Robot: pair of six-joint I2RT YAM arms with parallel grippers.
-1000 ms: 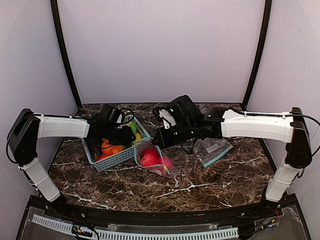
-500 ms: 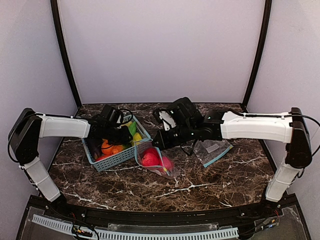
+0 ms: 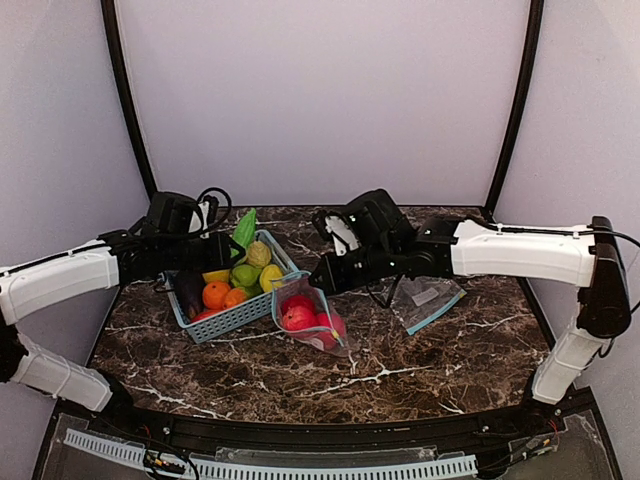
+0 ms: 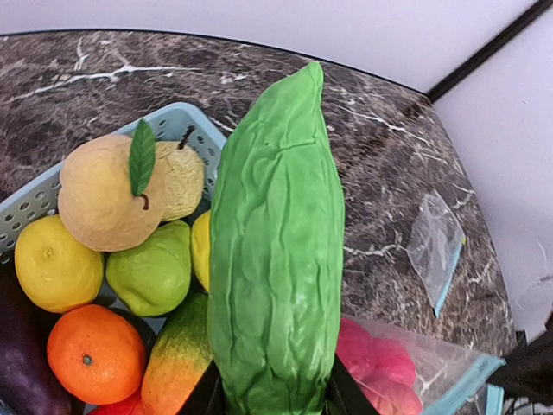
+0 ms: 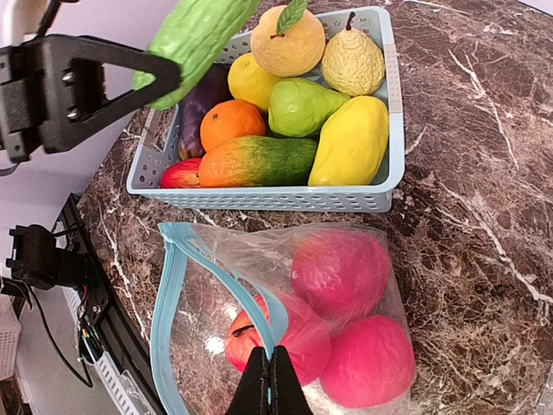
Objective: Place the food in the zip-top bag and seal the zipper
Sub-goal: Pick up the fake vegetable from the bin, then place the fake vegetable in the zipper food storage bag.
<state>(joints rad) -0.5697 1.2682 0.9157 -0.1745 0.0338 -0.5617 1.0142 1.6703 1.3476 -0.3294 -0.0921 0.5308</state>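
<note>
- Left gripper (image 4: pixel 275 399): closed around base of long wrinkled green toy vegetable (image 4: pixel 276 251). Vegetable held tip-up above light-blue plastic mesh basket (image 3: pixel 236 314), clear of other toy produce there.
- Right gripper (image 5: pixel 268 373): pinched tight on light-blue zipper strip (image 5: pixel 171 294), holding the mouth agape.
- Crinkly clear zip-top bag (image 3: pixel 322 335): on dark marble surface (image 3: pixel 420 362), just beside basket; three red round toy fruits (image 5: pixel 340 271) inside.
- Second clear bag (image 3: pixel 428 300): flat, to right, well apart.
</note>
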